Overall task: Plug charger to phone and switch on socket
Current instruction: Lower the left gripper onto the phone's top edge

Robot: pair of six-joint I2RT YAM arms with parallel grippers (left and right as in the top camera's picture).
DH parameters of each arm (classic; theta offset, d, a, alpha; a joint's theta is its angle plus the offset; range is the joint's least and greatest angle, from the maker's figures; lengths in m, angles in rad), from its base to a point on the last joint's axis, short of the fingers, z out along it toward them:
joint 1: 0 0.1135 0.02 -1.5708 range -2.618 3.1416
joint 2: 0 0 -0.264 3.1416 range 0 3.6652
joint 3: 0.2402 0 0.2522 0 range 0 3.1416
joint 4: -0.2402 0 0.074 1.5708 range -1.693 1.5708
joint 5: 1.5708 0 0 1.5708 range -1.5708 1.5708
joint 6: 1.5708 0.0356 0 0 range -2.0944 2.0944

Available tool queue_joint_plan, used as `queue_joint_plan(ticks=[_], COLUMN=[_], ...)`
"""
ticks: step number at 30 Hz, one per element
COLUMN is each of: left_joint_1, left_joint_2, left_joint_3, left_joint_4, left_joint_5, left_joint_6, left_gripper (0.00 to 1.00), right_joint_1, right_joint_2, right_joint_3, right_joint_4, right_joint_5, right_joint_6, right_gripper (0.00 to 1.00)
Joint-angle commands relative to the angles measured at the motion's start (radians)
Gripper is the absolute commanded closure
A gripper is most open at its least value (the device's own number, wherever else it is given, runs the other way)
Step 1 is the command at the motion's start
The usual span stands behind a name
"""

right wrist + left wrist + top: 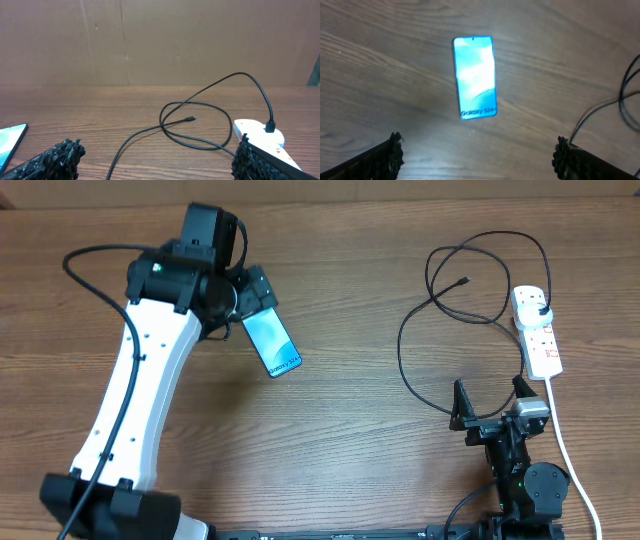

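Phone (271, 343) and charger (401, 352) lie well apart on the tabletop (350, 440), one toward each arm, and nothing is plugged into the phone yet. The phone rests flat, screen up, just below and ahead of the left claw (479, 155), whose fingers stand wide with nothing between them. In the left wrist view its long axis runs nearly straight away from the claw, with the "Galaxy" end nearest and the body roughly centred between the two fingers. From overhead it sits on a diagonal. The charger's black cable loops loosely across the right half of the tabletop. Its plug (541, 307) is already seated in the socket (540, 340), a white strip lying along the right edge, and its small connector tip (465, 281) lies free on the wood near the far loop. The right claw (490, 395) is also spread wide and holds nothing. It sits low at the near edge, pointing away from the robot, so the tip lies ahead of it and a little to its left, with the socket just to its right. Judging by this layout, the right arm is the nearer one for both tip and switch, while the left is placed to steady the phone. Which end of the phone carries the port cannot be told.
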Motion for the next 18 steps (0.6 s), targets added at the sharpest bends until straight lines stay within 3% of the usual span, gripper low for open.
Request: queue_joint_plan(ticks=[1,6,12,18], left_joint_1=[-0.004,-0.003,-0.003,-0.003], left_joint_2=[0.085,0.204,0.327,0.389], left_joint_3=[0.042,0.048,0.048,0.048], left_joint_4=[-0.005,0.002,0.073,0.106], left_joint_5=[-0.02,-0.005,0.093,0.088], left_joint_6=[-0.04,-0.108,-0.061,-0.05], left_gripper=[0.0,0.0,0.0,0.0], right_joint_1=[0.0,0.0,0.0,0.0], right_joint_2=[-0.009,-0.009,-0.009,-0.009], right_joint_3=[-0.011,-0.011,-0.011,-0.011], right_joint_4=[0.005,0.005,0.005,0.005], right_joint_5=[-0.006,-0.005,-0.005,-0.006], right_joint_6=[-0.005,-0.005,-0.005,-0.005], right_gripper=[0.0,0.0,0.0,0.0])
